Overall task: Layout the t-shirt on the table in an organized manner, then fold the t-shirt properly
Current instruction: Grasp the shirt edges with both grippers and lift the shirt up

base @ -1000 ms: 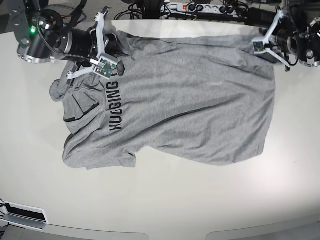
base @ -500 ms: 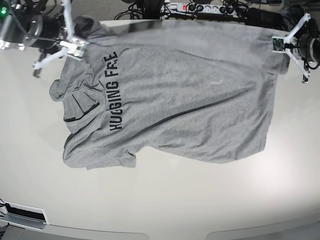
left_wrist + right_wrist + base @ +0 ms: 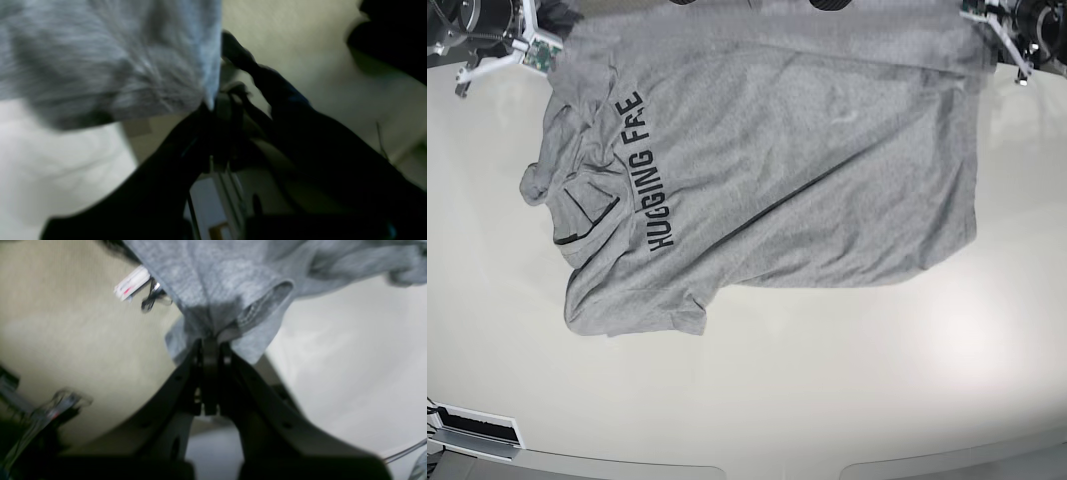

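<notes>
Both grippers clamped on t-shirt [image 3: 777, 170]: right gripper [image 3: 210, 343] pinching sleeve hem, left gripper [image 3: 213, 103] pinching bottom corner. Rest drapes onto table [image 3: 757, 400]. Fabric soft, light, limp; best held at corners.

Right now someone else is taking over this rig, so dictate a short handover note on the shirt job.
Left end effector: shut on a corner of the t-shirt.
Right end effector: shut on bunched shirt fabric near a sleeve.
Shirt: lettering up, far edge lifted between both arms, the rest lying on the table; collar end rumpled.
Done: both far corners gripped.
Left: lay it flat, smooth it, then fold.
</notes>
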